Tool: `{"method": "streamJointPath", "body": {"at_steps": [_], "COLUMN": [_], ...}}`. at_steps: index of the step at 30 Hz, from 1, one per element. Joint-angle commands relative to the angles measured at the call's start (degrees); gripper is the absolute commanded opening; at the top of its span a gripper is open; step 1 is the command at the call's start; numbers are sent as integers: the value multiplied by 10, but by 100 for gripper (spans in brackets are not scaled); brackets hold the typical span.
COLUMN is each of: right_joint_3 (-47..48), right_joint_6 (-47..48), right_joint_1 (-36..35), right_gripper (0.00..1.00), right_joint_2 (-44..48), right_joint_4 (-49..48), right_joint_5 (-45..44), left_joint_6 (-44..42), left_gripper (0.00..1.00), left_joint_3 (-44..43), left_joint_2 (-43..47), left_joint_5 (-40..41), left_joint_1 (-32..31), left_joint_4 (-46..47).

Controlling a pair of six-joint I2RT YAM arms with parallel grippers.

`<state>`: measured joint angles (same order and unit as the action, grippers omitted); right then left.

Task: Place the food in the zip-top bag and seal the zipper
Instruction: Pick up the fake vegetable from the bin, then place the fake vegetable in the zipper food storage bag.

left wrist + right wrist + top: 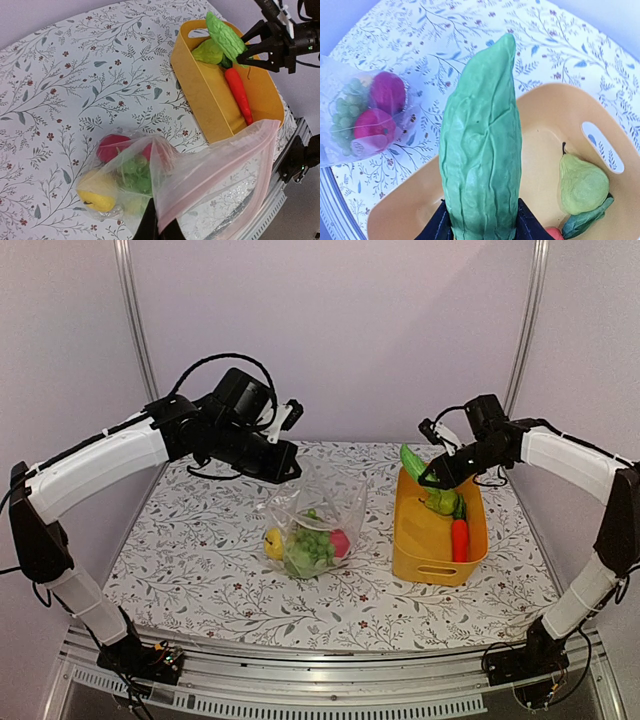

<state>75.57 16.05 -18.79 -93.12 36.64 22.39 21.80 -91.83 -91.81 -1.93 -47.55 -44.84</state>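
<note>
table is carrying the yellow basket on the right, with the zip-top bag sitting beside it mid-table. left gripper is pinching the bag's mouth edge, jaws fully closed, holding it up. right gripper is clamping the cucumber above the basket. carrot and pear are lying in the basket. grapes, red pieces and yellow piece are sitting inside the bag.

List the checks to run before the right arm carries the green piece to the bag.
1. Right tool shut on the cucumber: ok.
2. Cucumber raised above the yellow basket: ok.
3. Left tool pinching the zip-top bag edge, holding it up: ok.
4. Bag mouth open wide enough for the cucumber: cannot tell.
5. Basket emptied: not ok; carrot and pear lie inside.
</note>
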Motion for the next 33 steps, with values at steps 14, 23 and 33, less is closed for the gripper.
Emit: {"method": "streamJointPath", "body": {"at_steps": [14,23,33], "right_joint_3": [93,126,159], "right_joint_6": [130,289,330], "right_joint_1": [-178,-339,-374], "right_gripper": [37,34,34], "right_joint_2": [120,75,16], "right_joint_4": [-46,4,-19], "right_joint_5": [213,6,-45], "left_joint_6": [-12,-18,-34], "left_gripper": [0,0,0], "left_joint_3": [-34,-36,-40], "left_joint_2": [-11,-14,-8], "left_joint_5": [-13,-60,-94], "left_joint_1": [8,13,15], "left_joint_4": [-15,-18,-29]}}
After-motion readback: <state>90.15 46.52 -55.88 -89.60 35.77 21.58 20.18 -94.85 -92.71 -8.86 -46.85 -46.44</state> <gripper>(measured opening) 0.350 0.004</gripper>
